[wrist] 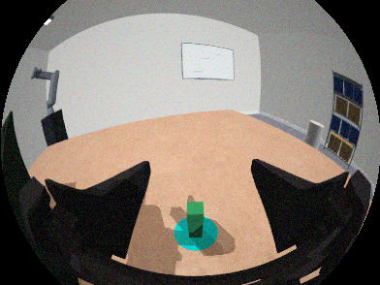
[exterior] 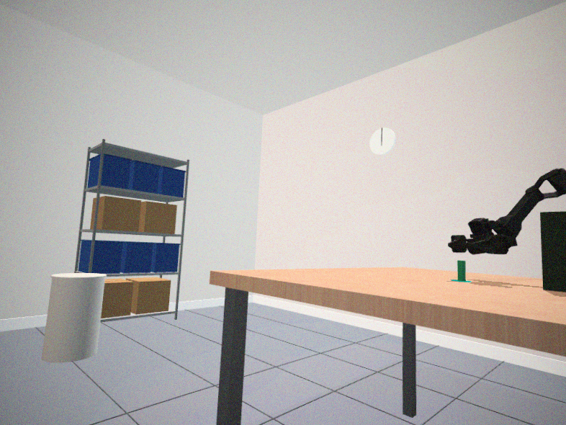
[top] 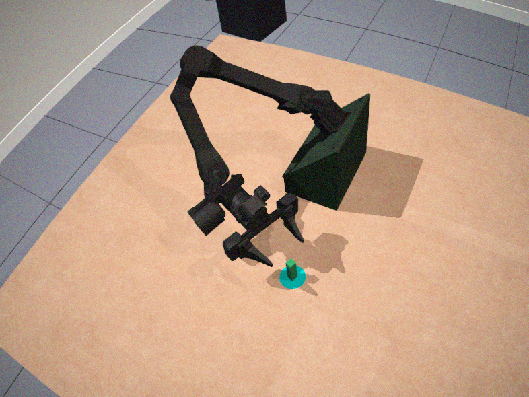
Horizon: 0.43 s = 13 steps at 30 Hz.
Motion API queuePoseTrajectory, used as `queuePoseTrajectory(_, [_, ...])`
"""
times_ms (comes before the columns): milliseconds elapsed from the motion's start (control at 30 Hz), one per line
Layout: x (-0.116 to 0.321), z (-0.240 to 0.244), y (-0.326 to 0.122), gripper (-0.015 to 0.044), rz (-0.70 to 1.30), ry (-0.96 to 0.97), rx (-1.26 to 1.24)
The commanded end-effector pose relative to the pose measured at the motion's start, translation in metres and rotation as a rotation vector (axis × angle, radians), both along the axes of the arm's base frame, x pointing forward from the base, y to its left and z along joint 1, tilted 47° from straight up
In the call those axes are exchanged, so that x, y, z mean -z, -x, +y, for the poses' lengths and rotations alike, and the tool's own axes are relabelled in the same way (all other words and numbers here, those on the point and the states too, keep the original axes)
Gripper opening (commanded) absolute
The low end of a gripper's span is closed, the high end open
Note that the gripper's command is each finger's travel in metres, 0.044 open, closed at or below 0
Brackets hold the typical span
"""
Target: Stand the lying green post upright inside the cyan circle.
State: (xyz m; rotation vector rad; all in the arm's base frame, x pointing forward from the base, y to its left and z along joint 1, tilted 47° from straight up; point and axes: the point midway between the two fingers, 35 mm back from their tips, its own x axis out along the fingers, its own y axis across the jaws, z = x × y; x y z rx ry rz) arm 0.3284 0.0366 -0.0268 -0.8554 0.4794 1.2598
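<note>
The green post (top: 291, 270) (exterior: 461, 270) (wrist: 195, 215) stands upright inside the cyan circle (top: 300, 279) (exterior: 453, 280) (wrist: 209, 237) on the table. Its foot lies within the circle in the top view and in the wrist view. My gripper (top: 287, 254) (wrist: 202, 166) is wide open with nothing between its fingers. In the exterior view the gripper is above the post's top, with a gap between them. In the top view the fingertips are behind the post, on the arm's side, apart from it.
The wooden table (top: 170, 333) (exterior: 329, 283) bears the dark green wedge-shaped base (top: 350, 157) (exterior: 554, 251) that carries the arm, to the right of and behind the gripper in the top view. A black block (top: 252, 17) is beyond the table's far corner.
</note>
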Motion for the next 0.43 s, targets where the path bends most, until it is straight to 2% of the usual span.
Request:
queuePoseTrajectory(0, [-0.017, 0.018, 0.008, 0.0400, -0.003, -0.002, 0.001])
queuePoseTrajectory(167, [-0.016, 0.023, 0.009, 0.0400, 0.040, 0.027, 0.011])
queuePoseTrajectory(400, [0.015, 0.040, 0.016, 0.0400, 0.382, 0.430, 0.139])
